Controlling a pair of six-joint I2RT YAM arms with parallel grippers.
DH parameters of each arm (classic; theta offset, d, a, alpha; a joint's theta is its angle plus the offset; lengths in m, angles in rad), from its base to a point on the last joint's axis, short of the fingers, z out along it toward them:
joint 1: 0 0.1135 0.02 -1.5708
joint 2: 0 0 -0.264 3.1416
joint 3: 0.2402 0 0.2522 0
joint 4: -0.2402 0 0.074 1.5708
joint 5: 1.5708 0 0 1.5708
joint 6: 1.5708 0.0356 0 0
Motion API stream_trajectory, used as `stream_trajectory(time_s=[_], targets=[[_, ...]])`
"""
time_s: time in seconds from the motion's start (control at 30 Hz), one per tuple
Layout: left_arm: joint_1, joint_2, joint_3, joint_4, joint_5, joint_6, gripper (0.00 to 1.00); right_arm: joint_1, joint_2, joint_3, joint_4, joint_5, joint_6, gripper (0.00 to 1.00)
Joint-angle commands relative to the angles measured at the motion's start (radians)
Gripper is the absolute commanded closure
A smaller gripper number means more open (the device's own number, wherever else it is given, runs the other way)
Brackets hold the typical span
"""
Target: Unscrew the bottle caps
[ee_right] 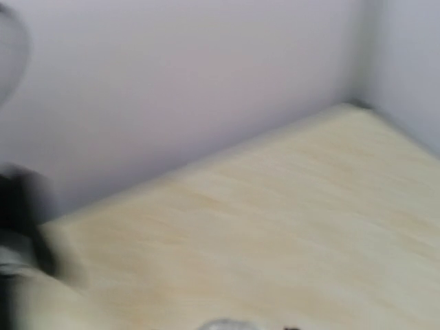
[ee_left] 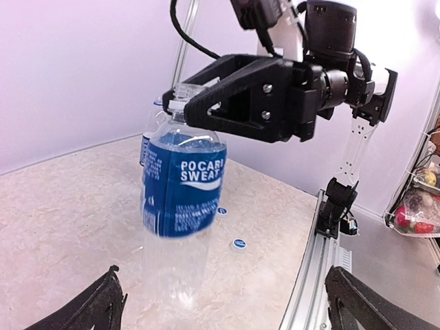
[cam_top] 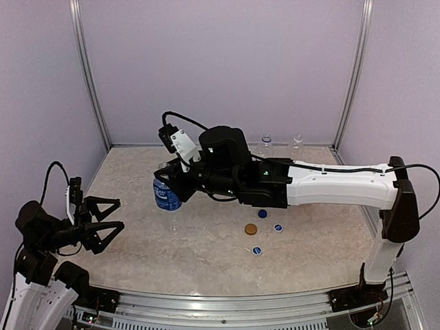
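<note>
A clear bottle with a dark blue label (cam_top: 166, 195) is held up left of the table's centre and also shows in the left wrist view (ee_left: 183, 187), its mouth uncapped. My right gripper (cam_top: 170, 176) is shut on its neck from the right; one finger (ee_left: 227, 93) shows there. A second blue-labelled bottle (ee_left: 147, 141) stands far behind it, at the back right. It is one of two small clear bottles (cam_top: 267, 143) (cam_top: 297, 141) at the back wall. An orange-brown cap (cam_top: 251, 228) and three blue caps (cam_top: 262, 214) (cam_top: 278, 227) (cam_top: 256, 250) lie loose on the table. My left gripper (cam_top: 119, 214) is open and empty, left of the bottle.
The right arm (cam_top: 330, 184) spans the table from the right side. Two of the caps (ee_left: 238, 244) (ee_left: 221, 211) show past the bottle in the left wrist view, near the metal rail (ee_left: 313, 275). The right wrist view is blurred, showing mostly table (ee_right: 275, 227) and wall.
</note>
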Motion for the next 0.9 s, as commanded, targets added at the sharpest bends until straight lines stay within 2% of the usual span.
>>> stream_trajectory(time_s=[0.0, 0.13, 0.37, 0.53, 0.73, 0.87], targets=[[0.012, -0.023, 0.001, 0.019, -0.021, -0.016, 0.01, -0.086, -0.167, -0.282, 0.162, 0.370, -0.094, 1.00], [0.015, -0.034, 0.000, 0.016, -0.024, -0.018, 0.01, -0.192, -0.210, -0.444, 0.307, 0.416, -0.105, 1.00], [0.023, -0.032, -0.005, 0.019, -0.018, -0.020, 0.01, -0.278, -0.180, -0.591, 0.541, 0.427, -0.189, 1.00], [0.029, -0.017, -0.006, 0.021, -0.003, -0.022, 0.01, -0.301, -0.140, -0.636, 0.576, 0.431, -0.180, 1.00], [0.039, -0.011, -0.006, 0.022, 0.001, -0.020, 0.01, -0.314, -0.138, -0.724, 0.643, 0.422, -0.087, 1.00], [0.043, -0.010, -0.008, 0.022, 0.002, -0.020, 0.01, -0.316, -0.132, -0.723, 0.613, 0.411, -0.066, 1.00]])
